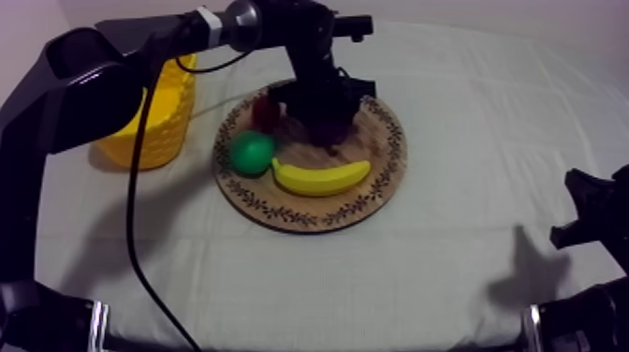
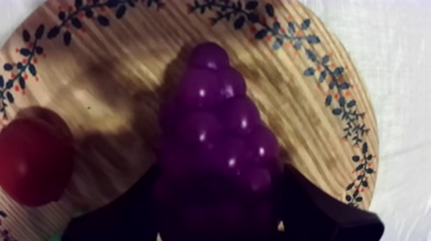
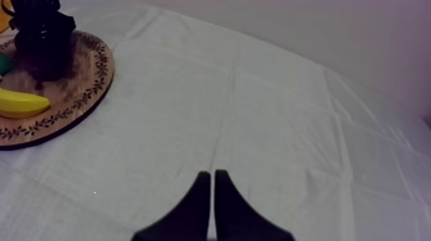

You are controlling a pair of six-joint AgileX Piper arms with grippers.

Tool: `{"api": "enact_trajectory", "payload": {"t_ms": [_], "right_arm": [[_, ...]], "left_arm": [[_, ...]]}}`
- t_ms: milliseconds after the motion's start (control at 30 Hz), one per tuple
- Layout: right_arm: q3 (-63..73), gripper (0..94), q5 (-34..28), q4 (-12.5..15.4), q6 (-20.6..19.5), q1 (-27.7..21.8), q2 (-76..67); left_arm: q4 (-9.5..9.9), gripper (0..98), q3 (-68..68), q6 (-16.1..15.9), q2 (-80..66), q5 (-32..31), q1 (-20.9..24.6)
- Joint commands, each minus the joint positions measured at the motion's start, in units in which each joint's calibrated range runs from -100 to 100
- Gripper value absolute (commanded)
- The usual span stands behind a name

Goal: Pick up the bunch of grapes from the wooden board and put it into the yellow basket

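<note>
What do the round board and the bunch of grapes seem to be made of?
The round board looks like matt wood: straight grain lines, a printed leaf pattern on the rim. The bunch of grapes is probably plastic, smooth and glossy: small bright highlights on its purple balls.

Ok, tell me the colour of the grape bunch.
Deep purple; the bunch of grapes shows best in the left wrist view.

Bare cloth lies open across the right half of the bench (image 1: 459, 271) and along its front. The left is crowded: the yellow basket (image 1: 164, 122) stands just beside the wooden board (image 1: 382, 183), with the left arm (image 1: 84, 84) stretched above both. On the board the banana (image 1: 321, 176) bars the front, and the pear (image 1: 252, 153) and small red fruit (image 1: 265, 110) bar the basket side. The left pincer (image 1: 328, 126), closed round the bunch of grapes (image 2: 218, 128), fills the middle.
</note>
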State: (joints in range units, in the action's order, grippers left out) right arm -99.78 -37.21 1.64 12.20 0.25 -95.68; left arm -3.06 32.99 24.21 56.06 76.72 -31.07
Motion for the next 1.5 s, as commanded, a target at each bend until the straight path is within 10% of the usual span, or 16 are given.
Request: {"api": "enact_trajectory", "payload": {"t_ms": [0, 867, 1467], "right_arm": [[0.0, 0.5, 0.0, 0.0, 0.0, 0.0, 0.0], [0.0, 0.5, 0.0, 0.0, 0.0, 0.0, 0.0], [0.0, 0.5, 0.0, 0.0, 0.0, 0.0, 0.0]], "left_arm": [[-0.01, 32.1, 0.0, 0.0, 0.0, 0.0, 0.0], [1.04, 30.3, -11.8, -1.4, -11.9, -6.2, -0.9], [5.37, 30.3, -31.1, -4.0, -38.5, -7.6, -3.7]]}}
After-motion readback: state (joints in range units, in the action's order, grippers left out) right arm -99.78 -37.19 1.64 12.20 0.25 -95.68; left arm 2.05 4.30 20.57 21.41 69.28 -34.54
